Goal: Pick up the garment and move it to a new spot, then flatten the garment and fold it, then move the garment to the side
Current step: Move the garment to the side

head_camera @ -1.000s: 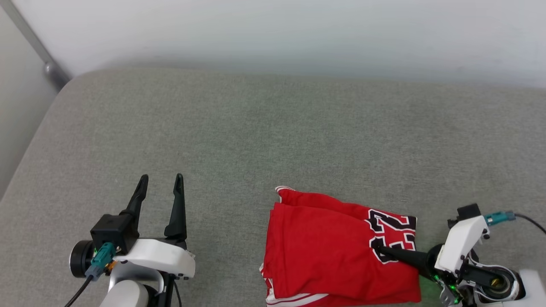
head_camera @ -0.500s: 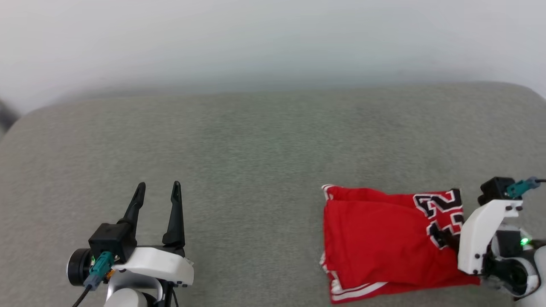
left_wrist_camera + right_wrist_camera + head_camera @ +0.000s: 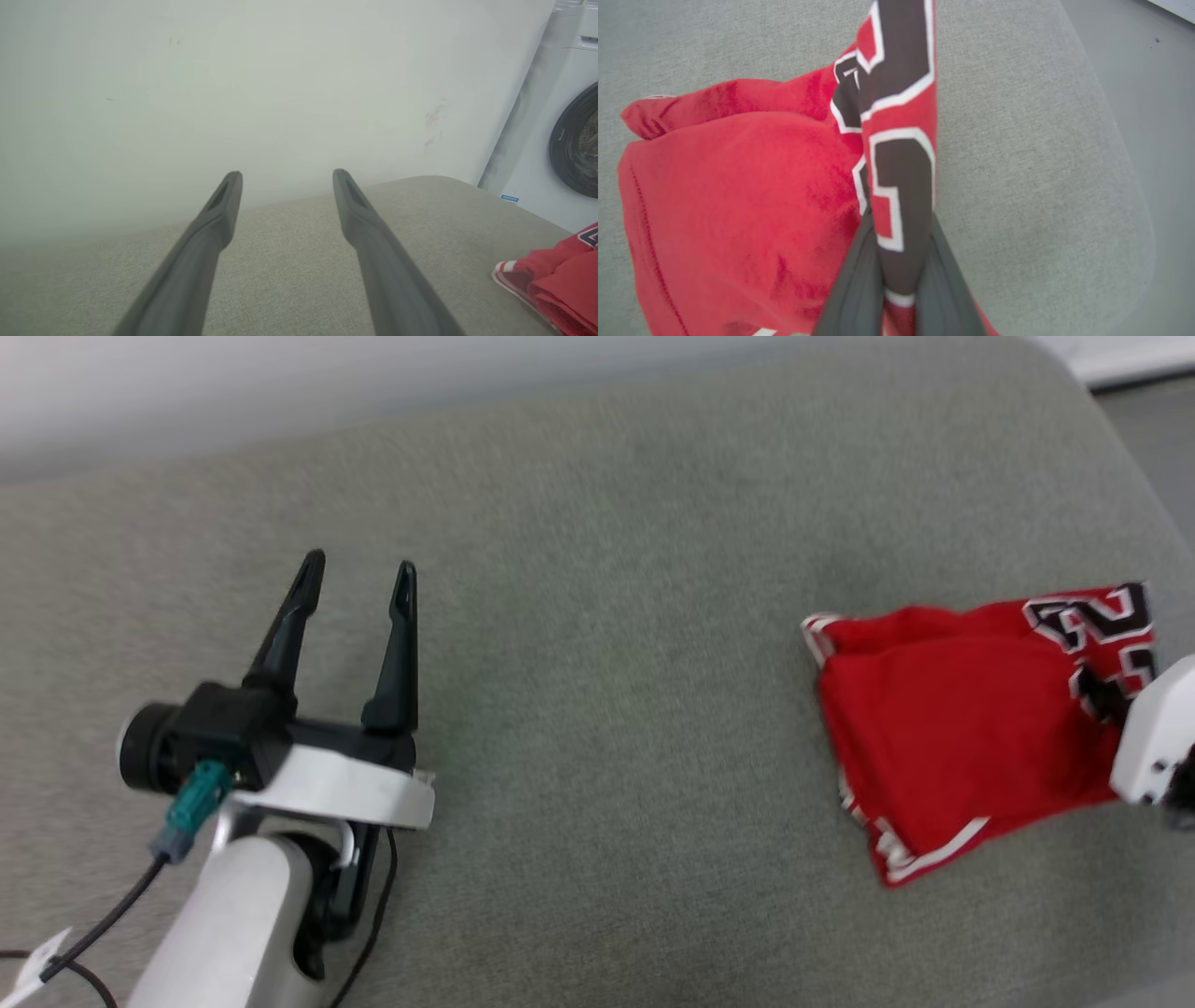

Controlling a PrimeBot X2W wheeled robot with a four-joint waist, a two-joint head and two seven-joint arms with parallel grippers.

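The garment, a folded red shirt with white striped trim and a black-white number, lies near the right end of the grey cushion. In the right wrist view my right gripper is shut on the garment's numbered edge, which rises as a taut fold between the fingers. The head view catches the right arm's white wrist housing over that edge. My left gripper hovers open over bare cushion far to the left, with nothing between its fingers. A corner of the garment shows at the lower right of the left wrist view.
The cushion's rounded right edge lies just beyond the garment, with grey floor past it. A white wall runs behind the cushion. A washing machine stands to the right.
The head view has swung right. My right gripper has carried the garment rightward, away from the left gripper and toward the cushion's right edge. The left gripper stays open.
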